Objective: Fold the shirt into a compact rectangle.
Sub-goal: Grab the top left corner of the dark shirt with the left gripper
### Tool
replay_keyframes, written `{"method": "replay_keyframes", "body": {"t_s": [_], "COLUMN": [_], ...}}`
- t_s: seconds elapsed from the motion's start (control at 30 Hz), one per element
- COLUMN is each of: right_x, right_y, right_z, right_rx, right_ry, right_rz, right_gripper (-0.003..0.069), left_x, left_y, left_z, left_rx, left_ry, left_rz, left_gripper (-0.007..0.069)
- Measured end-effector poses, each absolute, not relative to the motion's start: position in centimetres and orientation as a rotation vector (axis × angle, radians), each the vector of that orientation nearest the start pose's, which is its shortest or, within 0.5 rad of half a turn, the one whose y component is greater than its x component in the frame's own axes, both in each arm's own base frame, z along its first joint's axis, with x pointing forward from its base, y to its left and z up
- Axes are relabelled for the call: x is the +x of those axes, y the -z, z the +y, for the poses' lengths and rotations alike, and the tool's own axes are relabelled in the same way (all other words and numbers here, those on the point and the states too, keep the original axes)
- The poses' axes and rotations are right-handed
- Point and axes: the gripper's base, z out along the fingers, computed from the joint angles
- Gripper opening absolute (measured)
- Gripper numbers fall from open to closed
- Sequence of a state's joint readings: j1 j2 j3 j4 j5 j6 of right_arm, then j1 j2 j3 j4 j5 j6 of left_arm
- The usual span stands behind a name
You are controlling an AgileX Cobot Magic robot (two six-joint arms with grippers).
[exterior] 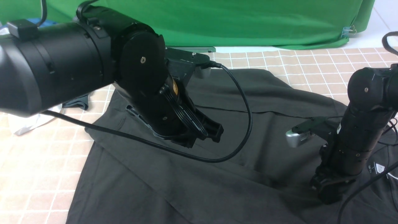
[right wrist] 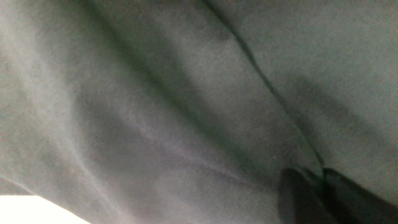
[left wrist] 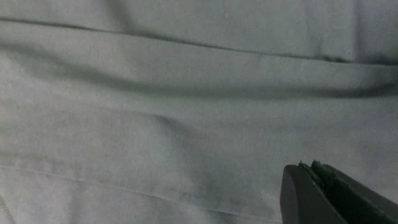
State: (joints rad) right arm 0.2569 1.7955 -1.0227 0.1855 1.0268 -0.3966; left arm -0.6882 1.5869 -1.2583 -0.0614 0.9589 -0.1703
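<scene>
A large black short-sleeved T-shirt (exterior: 186,186) is spread across a table covered in beige tile-patterned sheeting (exterior: 37,174). Its long axis is laid left to right, with the white neck label (exterior: 380,168) at the right end. The right gripper (exterior: 328,196) is pressed down onto the T-shirt just beside that label, and its fingers are seen closing on a ridge of the cloth. The left gripper (exterior: 217,135) is held over the middle of the T-shirt with its fingers shut together; no cloth can be made out between them. A lift of the ridge across the body is judged to come next, led by the right arm. Bare table is offered at the left and far right, apart from a heap of white and dark blue clothes (exterior: 28,124) at the left edge.
</scene>
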Motion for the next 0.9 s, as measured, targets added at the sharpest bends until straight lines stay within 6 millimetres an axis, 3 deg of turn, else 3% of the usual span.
{"method": "replay_keyframes", "body": {"t_s": [0.07, 0.33, 0.63, 0.77, 0.9], "right_x": [28.5, 29.7, 30.5, 31.2, 31.4], "right_y": [-16.1, -18.8, -18.9, -18.5, -18.5], "right_z": [9.0, 8.9, 8.6, 8.7, 8.8], "right_rx": [-0.878, -0.866, -0.793, -0.741, -0.702], "right_ry": [-0.263, -0.187, -0.105, -0.092, -0.090], "right_rz": [3.131, 3.020, 2.979, 2.934, 2.930], "right_gripper": [0.0053, 0.0051, 0.0057, 0.0128, 0.0246], "left_x": [24.8, 24.8, 25.0, 25.4, 25.9], "left_y": [-28.1, -28.1, -28.1, -28.1, -28.1], "left_z": [-21.0, -21.0, -20.9, -20.3, -19.5], "left_rx": [0.699, 0.710, 0.722, 0.718, 0.685], "left_ry": [0.290, 0.287, 0.258, 0.168, 0.116], "left_rz": [2.723, 2.717, 2.706, 2.684, 2.691], "left_gripper": [0.0019, 0.0019, 0.0020, 0.0020, 0.0020]}}
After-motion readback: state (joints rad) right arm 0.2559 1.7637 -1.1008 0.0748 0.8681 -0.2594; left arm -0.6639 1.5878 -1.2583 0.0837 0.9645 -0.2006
